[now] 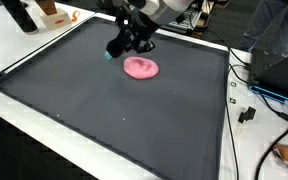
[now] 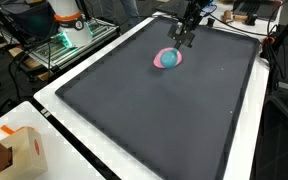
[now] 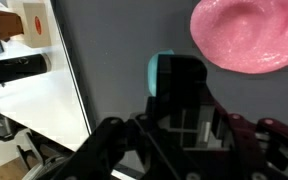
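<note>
Gripper (image 1: 115, 49) holds a round teal thing (image 3: 162, 70), apparently beside the pink piece (image 1: 141, 67).

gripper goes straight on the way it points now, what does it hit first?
Probably the dark mat beneath, with the round teal thing held in the fingers. The pink piece lies off to one side of that line. Remaining gap is unclear.
</note>
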Controlling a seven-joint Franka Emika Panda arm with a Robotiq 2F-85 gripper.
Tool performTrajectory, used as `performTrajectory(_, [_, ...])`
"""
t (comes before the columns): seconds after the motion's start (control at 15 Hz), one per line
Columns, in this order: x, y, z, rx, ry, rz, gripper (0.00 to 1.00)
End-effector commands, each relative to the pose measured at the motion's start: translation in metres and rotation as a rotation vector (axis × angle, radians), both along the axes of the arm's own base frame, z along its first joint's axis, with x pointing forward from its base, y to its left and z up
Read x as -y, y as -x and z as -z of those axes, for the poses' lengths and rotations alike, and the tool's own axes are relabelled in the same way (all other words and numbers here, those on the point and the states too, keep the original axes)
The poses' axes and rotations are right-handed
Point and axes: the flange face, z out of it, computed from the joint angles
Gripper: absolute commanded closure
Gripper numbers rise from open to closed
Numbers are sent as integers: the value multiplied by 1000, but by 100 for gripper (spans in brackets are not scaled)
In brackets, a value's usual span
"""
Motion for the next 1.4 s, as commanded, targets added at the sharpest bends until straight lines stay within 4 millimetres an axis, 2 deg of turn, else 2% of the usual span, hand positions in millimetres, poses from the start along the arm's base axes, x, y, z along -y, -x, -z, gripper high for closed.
performTrajectory(0.0, [19,17,-38,-15,-174,-20,74])
performTrajectory(0.27, [39,26,-65,-62,-357,-15,74])
performTrajectory(0.53, [59,36,-70,-118,-508,0,74])
performTrajectory(0.87, [83,39,-63,-78,-715,-21,74])
performTrajectory(1.33, [112,45,-36,-9,-996,-69,74])
